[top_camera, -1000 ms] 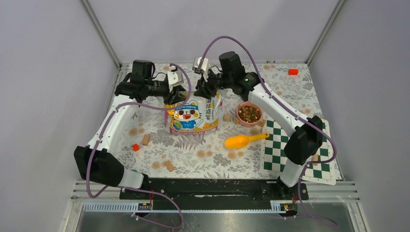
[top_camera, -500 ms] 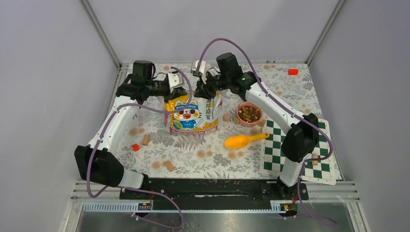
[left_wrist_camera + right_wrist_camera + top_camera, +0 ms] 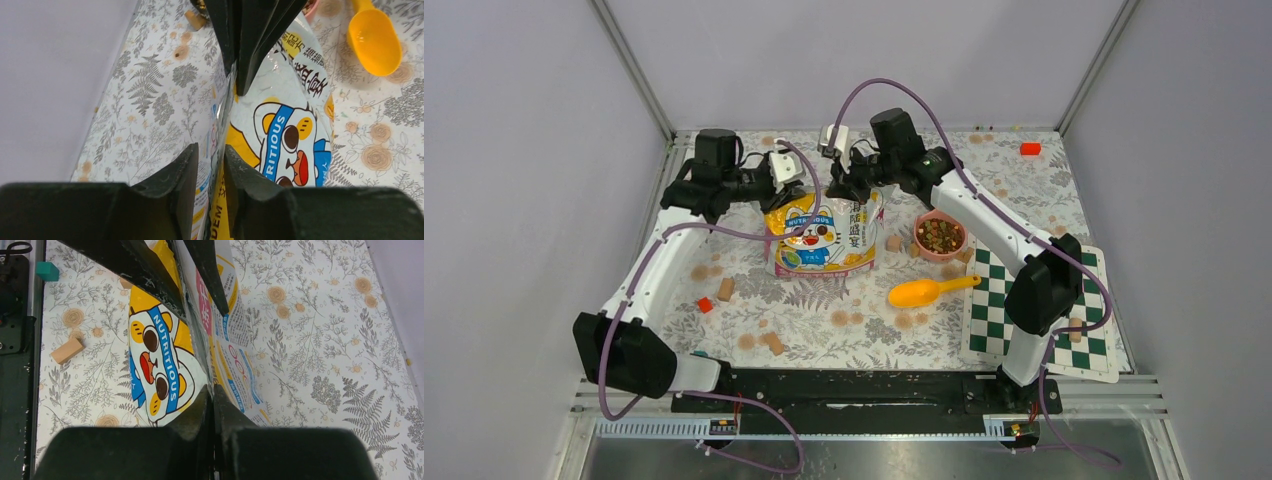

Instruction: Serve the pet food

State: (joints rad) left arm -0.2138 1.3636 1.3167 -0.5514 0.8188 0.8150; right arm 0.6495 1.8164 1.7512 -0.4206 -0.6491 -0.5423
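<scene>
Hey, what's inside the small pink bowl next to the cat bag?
The round pink bowl holds small mixed brown, reddish and tan kibble pellets. They cover its floor, so how deep they lie cannot be seen.

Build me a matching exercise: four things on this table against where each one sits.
Things:
1 pet food
2 orange scoop
3 cat bag
4 chessboard

Places:
A near right of the table
B pinched by right hand
C in pink bowl
D lying free, nearer than the bowl

Pairs: 1-C, 2-D, 3-B, 4-A
</scene>
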